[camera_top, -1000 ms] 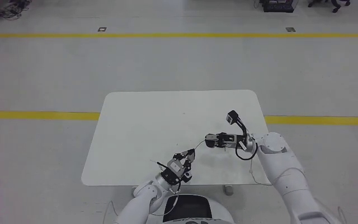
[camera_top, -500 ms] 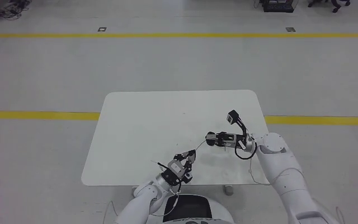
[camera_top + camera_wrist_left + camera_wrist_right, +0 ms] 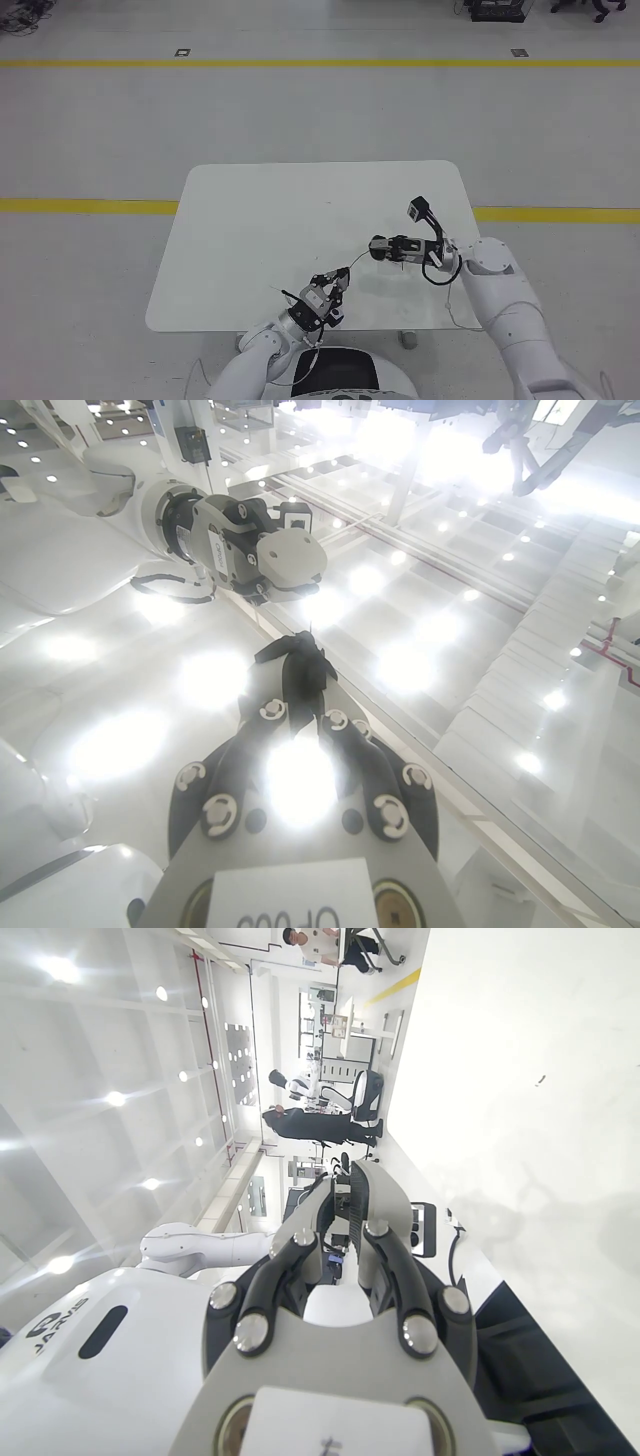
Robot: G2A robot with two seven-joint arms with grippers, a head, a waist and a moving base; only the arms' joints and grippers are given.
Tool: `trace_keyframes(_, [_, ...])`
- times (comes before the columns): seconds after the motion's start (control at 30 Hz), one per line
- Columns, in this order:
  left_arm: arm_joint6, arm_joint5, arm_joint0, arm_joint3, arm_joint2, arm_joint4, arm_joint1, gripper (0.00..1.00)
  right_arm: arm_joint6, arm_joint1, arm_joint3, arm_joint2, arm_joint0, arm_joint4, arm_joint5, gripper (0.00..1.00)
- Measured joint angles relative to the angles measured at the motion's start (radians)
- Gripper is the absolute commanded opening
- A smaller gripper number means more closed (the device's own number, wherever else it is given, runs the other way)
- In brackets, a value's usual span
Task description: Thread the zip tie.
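Note:
The zip tie (image 3: 358, 260) is a thin dark strand stretched in the air above the white table (image 3: 260, 220), between my two grippers. Near the table's front edge, my left gripper (image 3: 338, 280) is shut on the strand's nearer end; its dark fingertips (image 3: 300, 652) are pressed together. From them a hair-thin line of the zip tie (image 3: 310, 629) runs up to the other gripper (image 3: 295, 587). My right gripper (image 3: 375, 248) is over the table's right part, with its fingers (image 3: 357, 1188) drawn close on the far end. The tie itself is too thin to make out in the right wrist view.
The table top (image 3: 300, 200) is bare behind and to the left of the grippers. Yellow floor lines (image 3: 90, 206) run past the table on both sides. People stand in the room far behind (image 3: 310, 1123), away from the work.
My right gripper has closed on the strand. The left gripper has stayed in place.

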Motion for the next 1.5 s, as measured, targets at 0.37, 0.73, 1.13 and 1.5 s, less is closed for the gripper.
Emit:
trace_keyframes(0.37, [0.006,0.000,-0.001,0.000,0.000,0.000,-0.003,0.00,0.036,-0.009,-0.007,0.019,-0.006,-0.008,0.000,0.11])
trace_keyframes(0.73, [0.012,0.000,0.001,-0.002,-0.005,0.000,-0.006,0.00,0.040,-0.019,-0.003,0.030,-0.004,-0.030,0.000,0.00])
trace_keyframes(1.13, [0.012,0.000,-0.001,0.005,-0.005,0.000,-0.008,0.47,0.041,-0.025,-0.006,0.042,-0.010,-0.046,0.000,0.00])
trace_keyframes(1.5, [0.021,0.000,-0.010,0.006,-0.005,0.000,-0.002,1.00,0.032,-0.026,0.005,0.059,-0.015,-0.056,0.000,0.00])
